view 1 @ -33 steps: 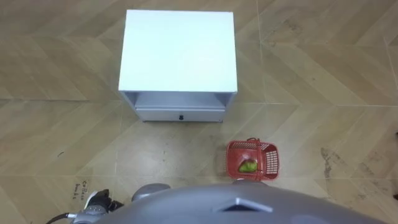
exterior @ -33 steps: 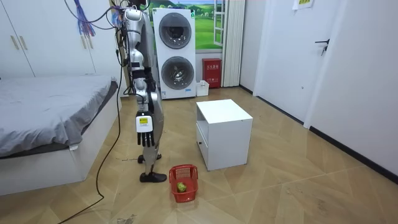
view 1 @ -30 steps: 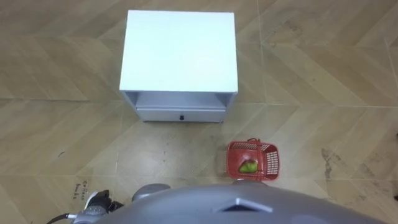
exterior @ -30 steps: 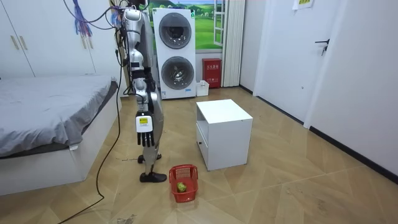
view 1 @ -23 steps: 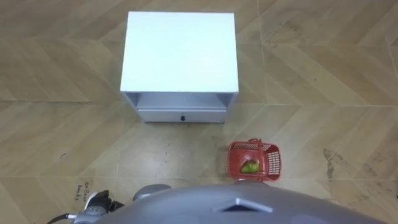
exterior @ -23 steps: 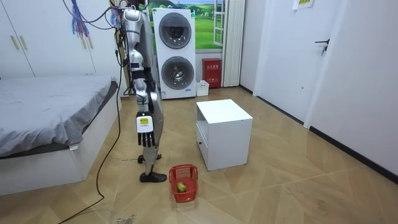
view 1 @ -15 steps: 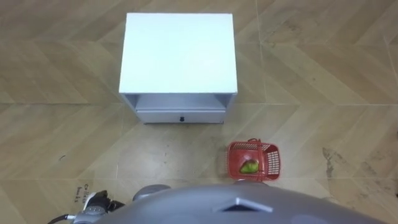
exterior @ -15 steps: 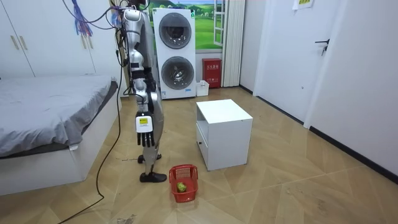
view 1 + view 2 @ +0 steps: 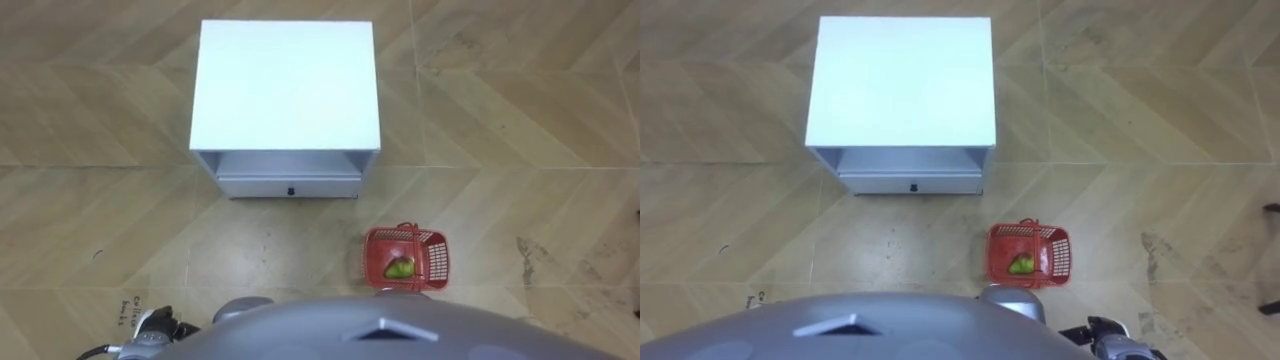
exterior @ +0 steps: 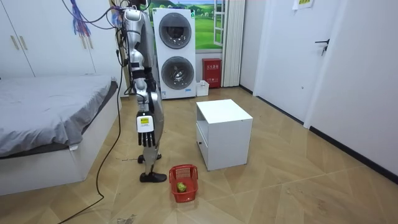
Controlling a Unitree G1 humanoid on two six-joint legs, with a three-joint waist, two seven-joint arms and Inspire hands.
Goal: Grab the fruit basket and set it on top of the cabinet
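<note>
Right hand [image 10: 144, 134]: fingers straight, hanging loose, holding nothing; arm down at robot's side. Left hand [image 9: 157, 327] at lower left edge of left eye view; fingers' state cannot tell. Red fruit basket [image 9: 436, 259] stands on wooden floor [image 9: 520, 120], just ahead-right of robot, green fruit [image 9: 399, 267] inside. White bedside cabinet [image 9: 285, 90] beyond, apart from basket.

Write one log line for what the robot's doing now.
robot: standing before white cabinet | fruit basket: on floor, untouched | right hand: open, hanging at side
</note>
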